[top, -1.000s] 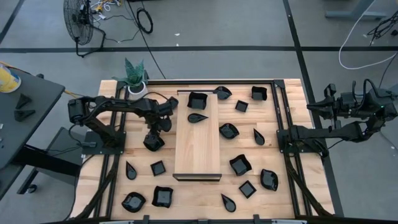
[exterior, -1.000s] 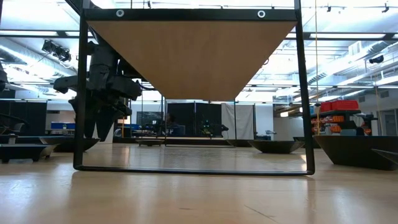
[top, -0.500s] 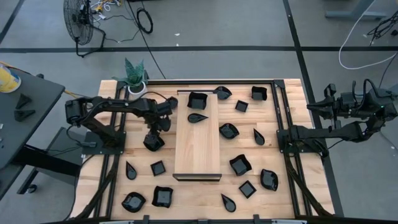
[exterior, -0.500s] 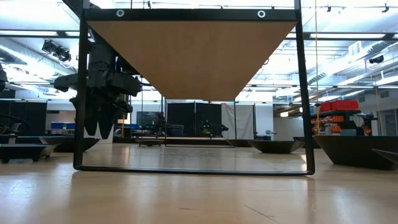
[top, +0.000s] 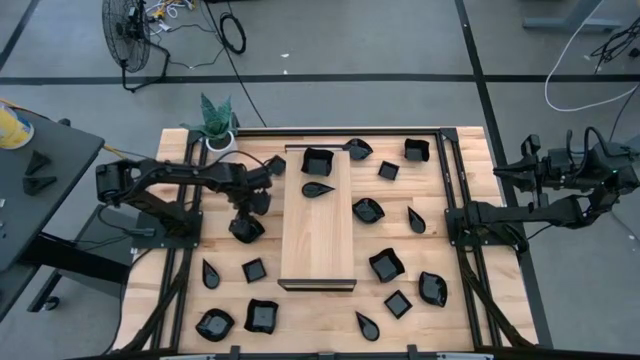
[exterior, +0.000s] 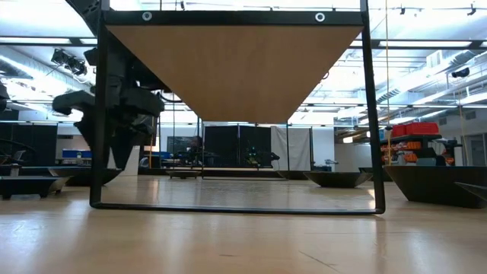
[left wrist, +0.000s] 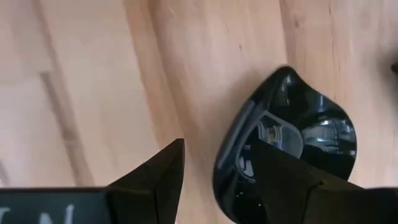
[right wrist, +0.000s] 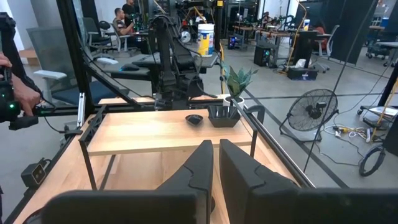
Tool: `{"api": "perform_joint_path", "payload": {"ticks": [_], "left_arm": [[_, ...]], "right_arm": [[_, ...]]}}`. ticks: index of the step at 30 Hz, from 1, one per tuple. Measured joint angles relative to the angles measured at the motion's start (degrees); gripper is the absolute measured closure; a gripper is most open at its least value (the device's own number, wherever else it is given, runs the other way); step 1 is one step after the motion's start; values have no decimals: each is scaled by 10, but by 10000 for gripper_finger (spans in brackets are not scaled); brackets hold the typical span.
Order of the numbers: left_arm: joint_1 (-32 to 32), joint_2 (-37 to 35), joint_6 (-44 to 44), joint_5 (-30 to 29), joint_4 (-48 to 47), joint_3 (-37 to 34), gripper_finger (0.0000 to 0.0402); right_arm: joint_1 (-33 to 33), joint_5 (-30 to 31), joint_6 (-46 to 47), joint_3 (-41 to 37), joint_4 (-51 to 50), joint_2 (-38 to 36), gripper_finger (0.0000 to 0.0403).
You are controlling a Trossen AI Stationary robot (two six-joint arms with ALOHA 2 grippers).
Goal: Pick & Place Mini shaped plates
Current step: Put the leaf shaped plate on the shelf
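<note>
Glossy black plate (left wrist: 292, 137) under the left hand (left wrist: 214, 171) — fingers apart, astride its rim — no writing legible.

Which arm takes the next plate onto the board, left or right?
Left. Its end effector is open, one finger already inside the rim of a glossy black plate beside the wooden board. The right end effector is shut and parked off the table's right edge, far from any plate.

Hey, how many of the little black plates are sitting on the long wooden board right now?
2. A square dish sits at the end of the board nearest the plant, and a teardrop dish lies right beside it. None seems hidden.
</note>
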Motion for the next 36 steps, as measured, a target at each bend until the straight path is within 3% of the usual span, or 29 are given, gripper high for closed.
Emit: {"api": "perform_joint_path", "payload": {"ticks": [12, 23, 36], "left_arm": [[-8, 0, -11, -3, 3, -18, 217], [-8, 0, -15, -3, 3, -18, 317], [-8, 0, -15, -5, 1, -17, 387]], "right_arm": [[0, 0, 0, 0, 0, 0, 369], [0, 0, 0, 0, 0, 0, 369], [0, 0, 0, 0, 0, 0, 369]]}}
